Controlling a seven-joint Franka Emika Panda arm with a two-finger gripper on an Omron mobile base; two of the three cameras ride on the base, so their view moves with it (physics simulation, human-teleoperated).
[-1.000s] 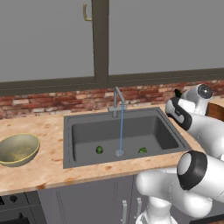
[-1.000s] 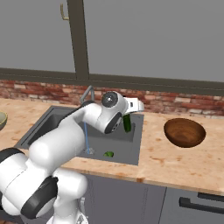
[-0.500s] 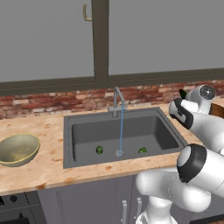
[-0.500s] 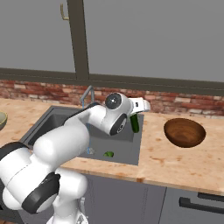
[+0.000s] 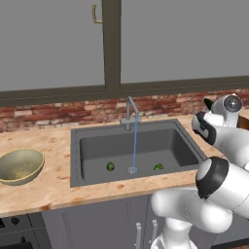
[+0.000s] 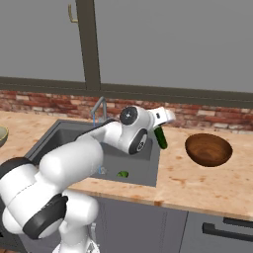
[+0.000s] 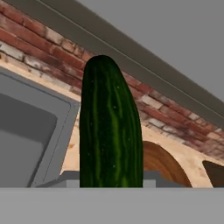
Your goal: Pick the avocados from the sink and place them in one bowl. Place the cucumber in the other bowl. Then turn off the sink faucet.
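We see even, diffuse, moderately bright rendered light in all three views, with no visible lamp and no harsh glare. The sink [image 5: 136, 151] basin reads darker than the counter [image 5: 48, 189], shaded softly toward 12 o'clock. The olive bowl [image 5: 19, 165] shows a faint gloss inside. Edges look slightly soft and pixelated throughout; in the hand view the cucumber [image 7: 109, 127] fills the centre, coarse-textured. No lens distortion noted at borders.

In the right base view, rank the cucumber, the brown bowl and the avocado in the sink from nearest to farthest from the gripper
1. The cucumber: held in the gripper, hanging just below it over the sink's right rim.
2. The brown bowl: on the counter to the right of the gripper.
3. The avocado: down in the sink, below and left of the gripper.
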